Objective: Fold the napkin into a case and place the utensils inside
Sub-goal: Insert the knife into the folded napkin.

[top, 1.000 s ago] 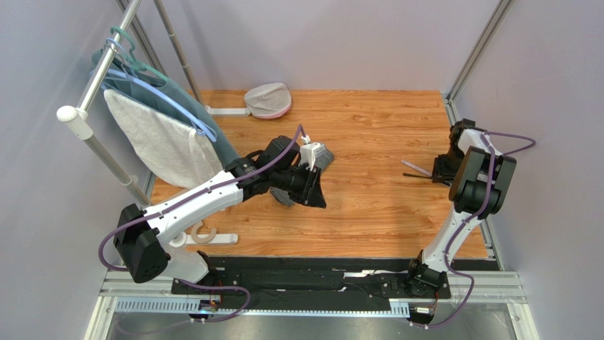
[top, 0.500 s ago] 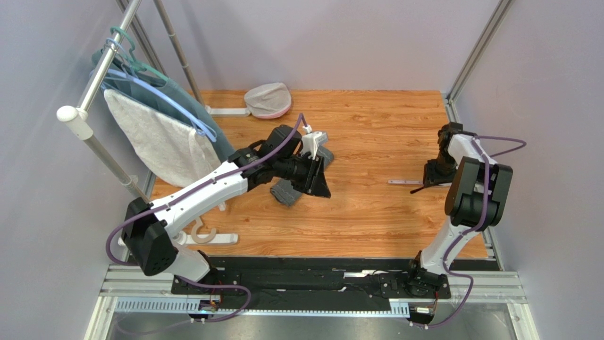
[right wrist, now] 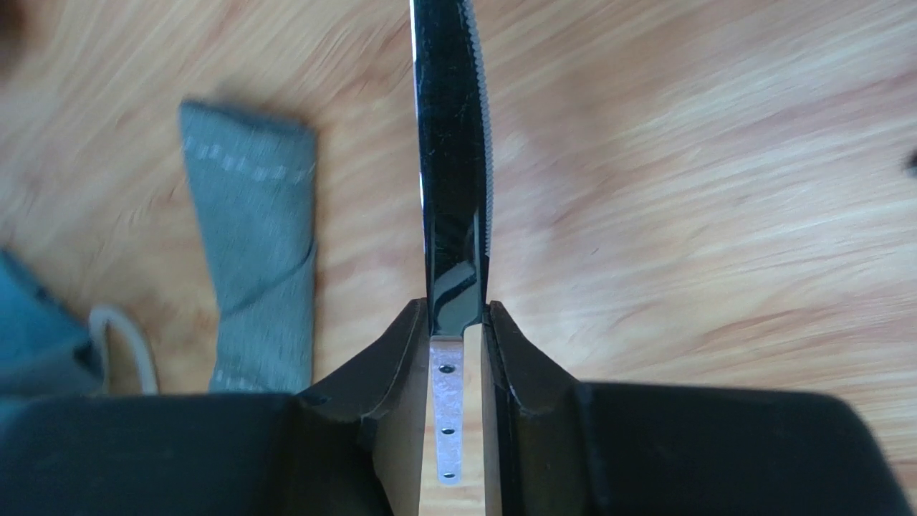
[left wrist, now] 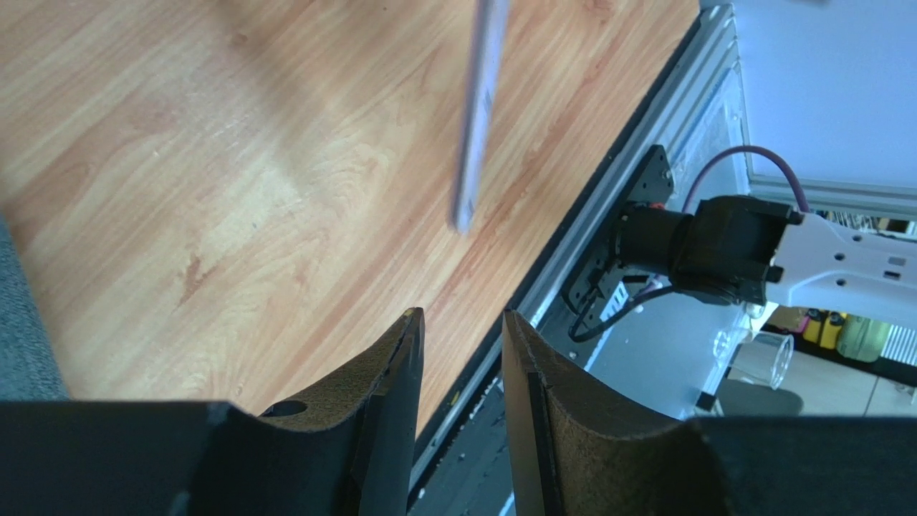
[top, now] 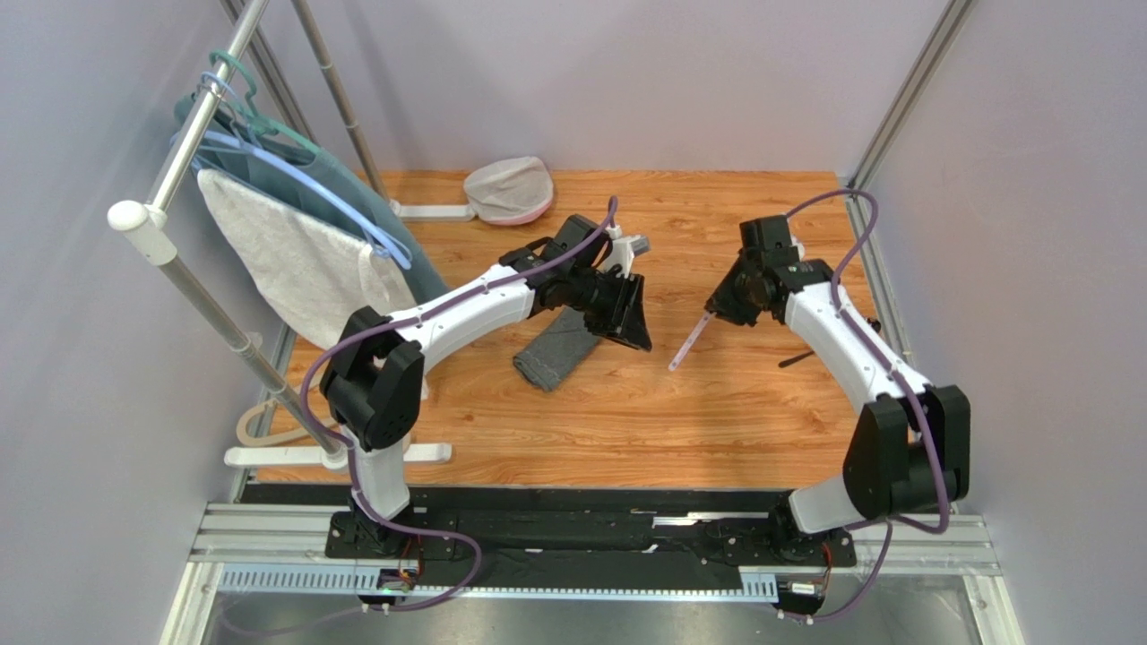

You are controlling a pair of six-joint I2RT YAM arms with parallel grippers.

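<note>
The napkin, folded into a narrow dark grey case (top: 555, 352), lies flat at the table's middle left; it also shows in the right wrist view (right wrist: 258, 247). My right gripper (top: 728, 307) is shut on the pale pinkish handle of a knife (top: 687, 343), held above the wood right of the case, blade pointing down-left. In the right wrist view the blade (right wrist: 452, 161) sticks out from between the fingers (right wrist: 452, 314). My left gripper (top: 638, 329) hovers just right of the case, open and empty (left wrist: 463, 317). The knife (left wrist: 479, 108) hangs ahead of it. A black utensil (top: 794, 359) lies at the right.
A metal rack at the left carries a white towel (top: 310, 269) and a teal garment (top: 424, 276) on hangers. A grey and pink bowl-like item (top: 509, 188) sits at the back. A loose hanger (top: 263, 430) lies near the rack foot (top: 337, 454).
My right arm has swung left from the table's right edge, carrying the knife towards the middle. My left arm has stretched out further, its gripper now off the cloth and right of it.
</note>
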